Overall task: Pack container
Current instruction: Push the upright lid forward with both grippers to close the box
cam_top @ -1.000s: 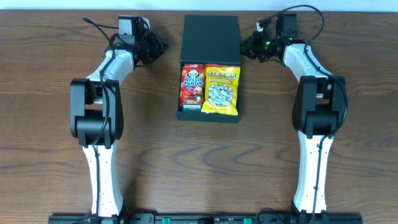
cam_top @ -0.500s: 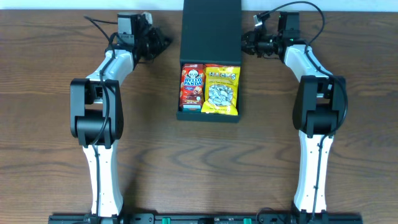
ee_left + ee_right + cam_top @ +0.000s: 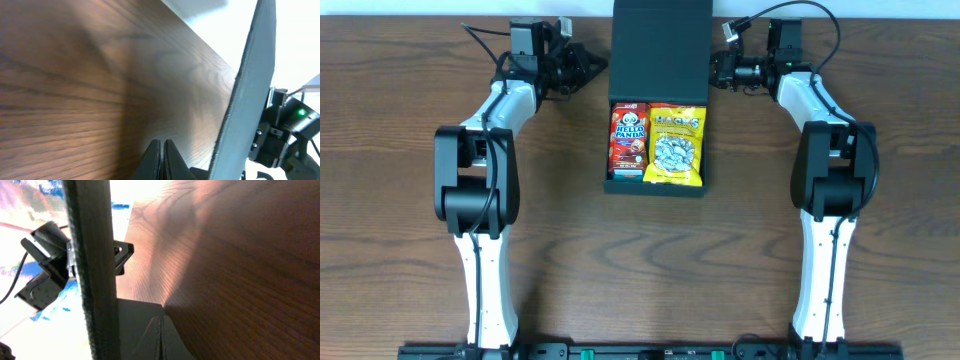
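Observation:
The dark teal-green container (image 3: 657,188) sits at the table's far middle, its tray holding a red Hello Panda pack (image 3: 629,140) and a yellow snack bag (image 3: 676,146). Its flap lid (image 3: 660,50) is raised behind the tray. My left gripper (image 3: 600,66) is shut and empty at the lid's left edge. My right gripper (image 3: 714,68) is shut and empty at the lid's right edge. In the left wrist view the shut fingers (image 3: 163,150) are beside the lid's edge (image 3: 252,80). In the right wrist view the shut fingers (image 3: 161,328) are beside the lid's edge (image 3: 95,265).
The brown wooden table (image 3: 640,270) spreads in front of the container. Both arm columns stand at left (image 3: 475,190) and right (image 3: 830,180). The table's far edge runs just behind the lid.
The flap lid has swung further up from the table. Both shut grippers have moved inward to its side edges.

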Motion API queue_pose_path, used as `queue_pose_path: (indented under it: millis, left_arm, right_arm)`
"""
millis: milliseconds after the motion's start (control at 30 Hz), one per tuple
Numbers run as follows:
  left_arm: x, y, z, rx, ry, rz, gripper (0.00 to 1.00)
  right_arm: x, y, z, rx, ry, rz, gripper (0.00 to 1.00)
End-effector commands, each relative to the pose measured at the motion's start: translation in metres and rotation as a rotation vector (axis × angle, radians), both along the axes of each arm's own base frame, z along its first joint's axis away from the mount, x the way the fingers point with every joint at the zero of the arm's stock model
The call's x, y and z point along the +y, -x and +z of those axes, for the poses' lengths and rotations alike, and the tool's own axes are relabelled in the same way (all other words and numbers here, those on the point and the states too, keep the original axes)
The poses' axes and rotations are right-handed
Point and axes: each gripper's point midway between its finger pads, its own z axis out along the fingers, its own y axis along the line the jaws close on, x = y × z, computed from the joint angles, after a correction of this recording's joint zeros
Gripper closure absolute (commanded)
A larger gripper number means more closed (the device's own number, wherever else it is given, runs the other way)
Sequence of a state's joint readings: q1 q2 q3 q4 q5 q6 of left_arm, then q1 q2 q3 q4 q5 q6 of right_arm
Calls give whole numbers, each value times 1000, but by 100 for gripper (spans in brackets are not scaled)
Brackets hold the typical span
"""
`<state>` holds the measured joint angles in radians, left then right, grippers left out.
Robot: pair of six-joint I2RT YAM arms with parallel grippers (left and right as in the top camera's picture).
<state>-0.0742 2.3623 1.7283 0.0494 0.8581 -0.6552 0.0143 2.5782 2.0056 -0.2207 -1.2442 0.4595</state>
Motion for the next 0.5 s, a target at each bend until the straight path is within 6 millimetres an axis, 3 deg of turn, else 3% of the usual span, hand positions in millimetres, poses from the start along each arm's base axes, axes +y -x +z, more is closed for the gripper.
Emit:
queue_pose_path:
  millis: [0,300,467]
  left_arm:
    - [-15,6,-3,1,34,-54,95]
    - [-27,10,19,-84,106,-151,94]
    - [-33,17,35,-138,158,-227,95]
  right_arm:
    - [11,12,13,-47,-64,90,99]
    - [12,15,17,-66,-83,114,99]
    - [12,21,29,-116,-133,165,99]
